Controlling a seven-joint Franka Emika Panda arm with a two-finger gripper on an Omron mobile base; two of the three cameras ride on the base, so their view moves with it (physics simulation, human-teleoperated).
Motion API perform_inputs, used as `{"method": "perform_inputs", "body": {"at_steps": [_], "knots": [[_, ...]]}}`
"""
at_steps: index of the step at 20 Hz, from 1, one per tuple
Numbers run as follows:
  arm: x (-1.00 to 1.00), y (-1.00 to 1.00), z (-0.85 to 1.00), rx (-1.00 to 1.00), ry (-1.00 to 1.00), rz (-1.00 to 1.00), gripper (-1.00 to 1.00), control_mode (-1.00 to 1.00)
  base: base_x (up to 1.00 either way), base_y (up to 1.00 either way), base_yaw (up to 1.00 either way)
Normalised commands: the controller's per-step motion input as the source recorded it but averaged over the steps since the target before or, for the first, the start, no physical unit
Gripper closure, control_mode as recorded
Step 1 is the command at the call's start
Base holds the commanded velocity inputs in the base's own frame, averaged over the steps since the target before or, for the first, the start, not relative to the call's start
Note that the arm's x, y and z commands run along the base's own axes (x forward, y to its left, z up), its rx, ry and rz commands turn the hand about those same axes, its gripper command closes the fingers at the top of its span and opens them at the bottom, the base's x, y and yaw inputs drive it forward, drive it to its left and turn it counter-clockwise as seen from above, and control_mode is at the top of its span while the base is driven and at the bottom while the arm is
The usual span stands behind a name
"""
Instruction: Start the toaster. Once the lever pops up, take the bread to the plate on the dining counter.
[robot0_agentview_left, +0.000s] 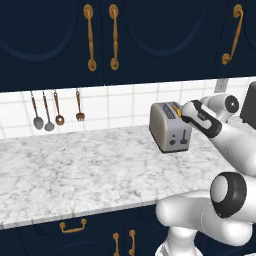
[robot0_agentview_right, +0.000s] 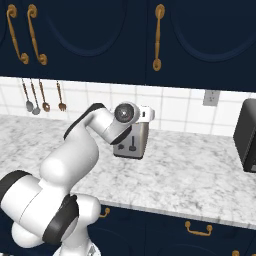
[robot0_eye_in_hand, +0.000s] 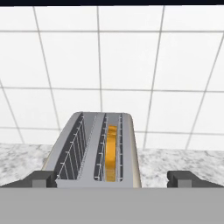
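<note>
Gripper spread wide, nothing held, toaster framed just ahead between the fingertips, bread seated in its right slot.

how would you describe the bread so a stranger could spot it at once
On the white-and-grey veined marble counter, against the pale tiled wall, stands a boxy silver-grey metal toaster. Of its two top slots, one is bare wire; the golden-brown toast slice stands on edge in the other.
</note>
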Motion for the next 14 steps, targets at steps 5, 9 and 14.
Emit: {"method": "perform_inputs", "body": {"at_steps": [5, 9, 14], "knots": [[0.0, 0.0, 0.0, 0.0, 0.0, 0.0, -1.0, -1.0, 0.0, 0.0, 0.0], [0.0, 0.0, 0.0, 0.0, 0.0, 0.0, -1.0, -1.0, 0.0, 0.0, 0.0], [0.0, 0.0, 0.0, 0.0, 0.0, 0.0, -1.0, -1.0, 0.0, 0.0, 0.0]]}}
